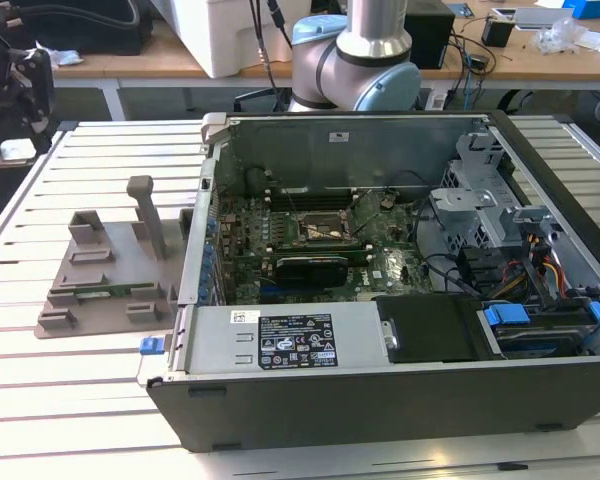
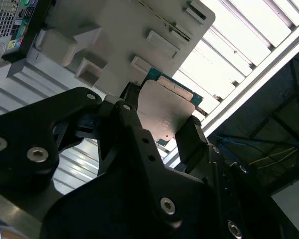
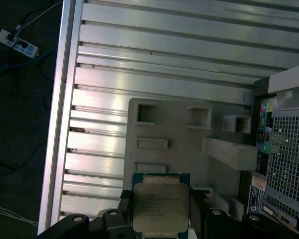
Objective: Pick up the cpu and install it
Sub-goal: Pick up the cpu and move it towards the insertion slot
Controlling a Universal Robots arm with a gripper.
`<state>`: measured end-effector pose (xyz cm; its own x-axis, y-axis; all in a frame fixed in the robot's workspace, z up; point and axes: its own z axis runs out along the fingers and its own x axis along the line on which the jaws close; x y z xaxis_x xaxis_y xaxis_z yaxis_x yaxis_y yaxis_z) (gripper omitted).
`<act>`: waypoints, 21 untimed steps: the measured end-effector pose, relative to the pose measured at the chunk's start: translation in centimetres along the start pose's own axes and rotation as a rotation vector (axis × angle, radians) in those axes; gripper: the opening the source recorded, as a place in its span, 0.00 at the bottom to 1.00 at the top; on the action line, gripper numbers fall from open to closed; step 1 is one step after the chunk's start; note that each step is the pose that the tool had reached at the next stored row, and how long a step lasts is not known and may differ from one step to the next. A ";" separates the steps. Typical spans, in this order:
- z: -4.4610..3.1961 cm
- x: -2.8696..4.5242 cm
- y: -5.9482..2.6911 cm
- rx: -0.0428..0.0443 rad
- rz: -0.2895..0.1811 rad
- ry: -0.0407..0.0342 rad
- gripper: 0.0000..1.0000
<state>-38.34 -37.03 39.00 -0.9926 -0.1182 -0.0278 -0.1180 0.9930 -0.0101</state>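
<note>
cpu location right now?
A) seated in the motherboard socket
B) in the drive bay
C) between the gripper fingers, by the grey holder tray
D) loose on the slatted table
C. In both wrist views the cpu sits between the fingers of the gripper, one at each side edge, with the grey holder tray right behind it.

Print on the case label (image 1: 296, 341) is illegible.
</note>
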 end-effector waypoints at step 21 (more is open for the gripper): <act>-1.38 -4.42 -0.52 -0.0010 0.000 -0.0001 0.55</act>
<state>-33.93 -37.02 40.51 -0.9926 -0.1182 -0.0279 -0.1180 0.9930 -0.0091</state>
